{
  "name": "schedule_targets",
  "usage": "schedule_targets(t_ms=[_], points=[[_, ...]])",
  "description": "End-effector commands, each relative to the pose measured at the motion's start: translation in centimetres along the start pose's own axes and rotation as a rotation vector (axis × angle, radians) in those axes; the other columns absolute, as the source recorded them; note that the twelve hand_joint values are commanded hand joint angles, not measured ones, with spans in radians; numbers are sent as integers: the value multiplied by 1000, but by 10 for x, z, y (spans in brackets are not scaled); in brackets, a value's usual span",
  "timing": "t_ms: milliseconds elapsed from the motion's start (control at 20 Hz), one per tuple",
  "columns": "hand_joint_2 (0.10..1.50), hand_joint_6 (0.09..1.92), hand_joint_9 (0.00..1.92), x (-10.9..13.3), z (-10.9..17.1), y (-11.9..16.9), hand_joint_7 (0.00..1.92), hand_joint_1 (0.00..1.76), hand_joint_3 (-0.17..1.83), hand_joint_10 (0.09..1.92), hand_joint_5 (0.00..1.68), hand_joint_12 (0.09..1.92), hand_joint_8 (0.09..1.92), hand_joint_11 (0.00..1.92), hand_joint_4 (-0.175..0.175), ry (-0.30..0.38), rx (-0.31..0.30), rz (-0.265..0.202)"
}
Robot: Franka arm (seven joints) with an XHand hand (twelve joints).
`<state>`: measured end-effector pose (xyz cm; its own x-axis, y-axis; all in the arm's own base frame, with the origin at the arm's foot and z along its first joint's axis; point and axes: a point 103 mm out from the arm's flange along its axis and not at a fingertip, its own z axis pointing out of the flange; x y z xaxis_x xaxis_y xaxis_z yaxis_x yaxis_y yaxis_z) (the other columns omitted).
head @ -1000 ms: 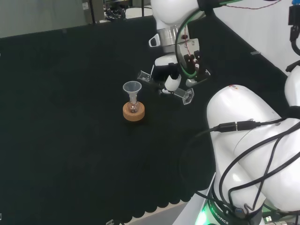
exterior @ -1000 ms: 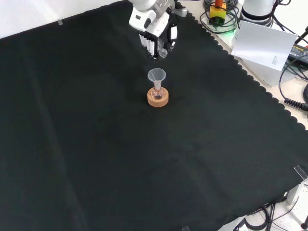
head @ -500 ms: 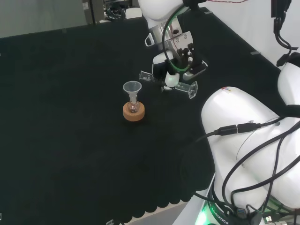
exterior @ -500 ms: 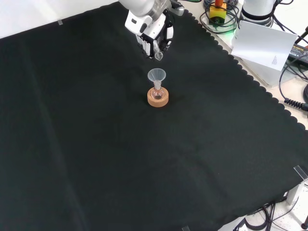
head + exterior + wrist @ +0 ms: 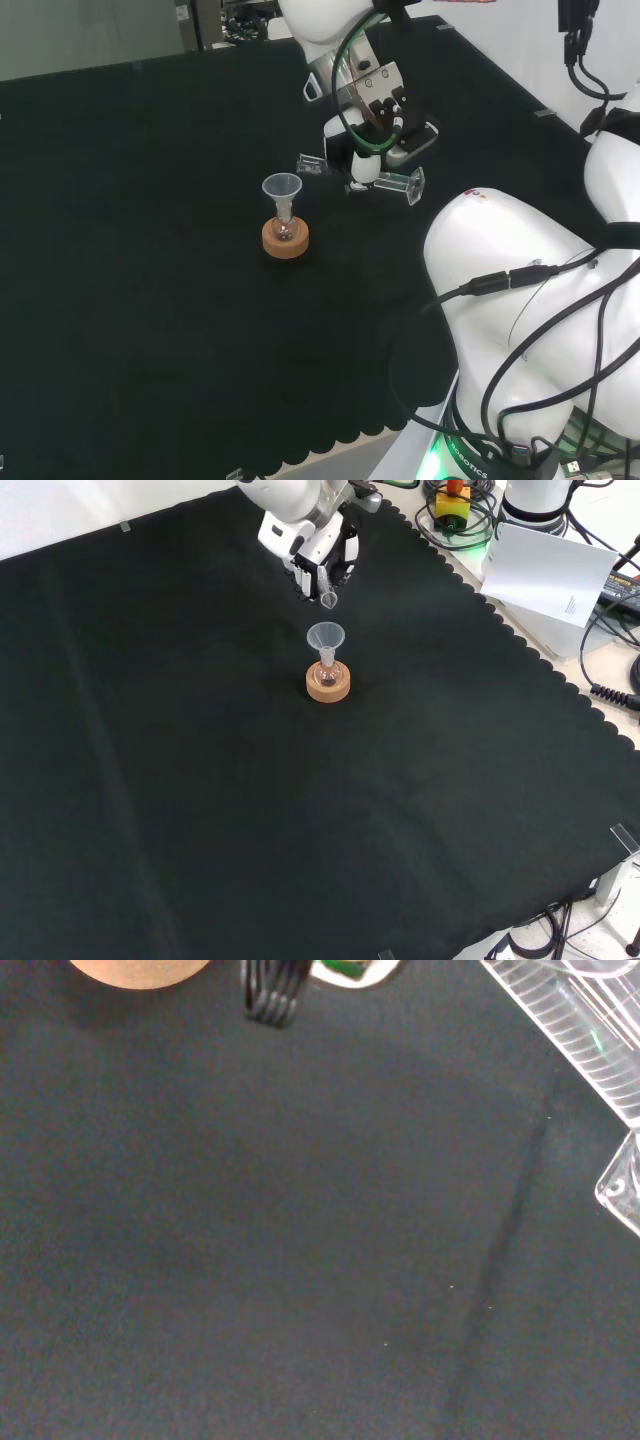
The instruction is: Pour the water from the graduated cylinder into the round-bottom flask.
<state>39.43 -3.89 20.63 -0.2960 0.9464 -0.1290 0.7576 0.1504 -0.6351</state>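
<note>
1. The hand (image 5: 372,110) was positioned above the black cloth (image 5: 150,250), at roughly 1 o'clock from the round-bottom flask (image 5: 285,231) in the head view.
2. The fingers were curled round the graduated cylinder (image 5: 385,181), with the thumb closed against it; the hand had hold of this item and nothing else.
3. The graduated cylinder lay close to horizontal in the grasp. In the head view its flat foot (image 5: 413,187) pointed toward 3 o'clock and its open mouth (image 5: 309,165) toward 9 o'clock.
4. In the front view the cylinder mouth (image 5: 329,600) projected below the hand (image 5: 318,555) and sat at 12 o'clock from the funnel (image 5: 325,637), near it but not touching.
5. Whether any water remained in the cylinder could not be determined.
6. The round-bottom flask stood upright in a cork ring (image 5: 285,240) near the middle of the cloth. A clear funnel was seated in its neck, rim uppermost.
7. The cork ring was visible through the flask bulb (image 5: 328,677) in the front view.
8. In the wrist view the ribbed wall of the cylinder (image 5: 585,1030) and a corner of its foot (image 5: 622,1185) were close to the camera, and an edge of the cork ring (image 5: 140,970) was visible across the cloth.
9. The white arm links (image 5: 530,300) occupied the 4 o'clock region of the head view, well apart from the flask.
</note>
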Motion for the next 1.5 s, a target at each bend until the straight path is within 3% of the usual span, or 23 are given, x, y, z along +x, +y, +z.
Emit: schedule_targets(t_ms=[50, 1000, 1500], points=[[935, 482, 1353, -3, -5, 1, 1091, 1230, 587, 87, 969, 821, 418, 1130, -11, -34, 35, 37], [932, 482, 1364, 7, -12, 3, 1109, 1244, 589, 87, 985, 819, 408, 1129, -7, -107, 77, 52], [929, 480, 1369, 13, -17, 10, 1118, 1247, 592, 87, 991, 819, 398, 1129, -6, -140, 131, 62]])
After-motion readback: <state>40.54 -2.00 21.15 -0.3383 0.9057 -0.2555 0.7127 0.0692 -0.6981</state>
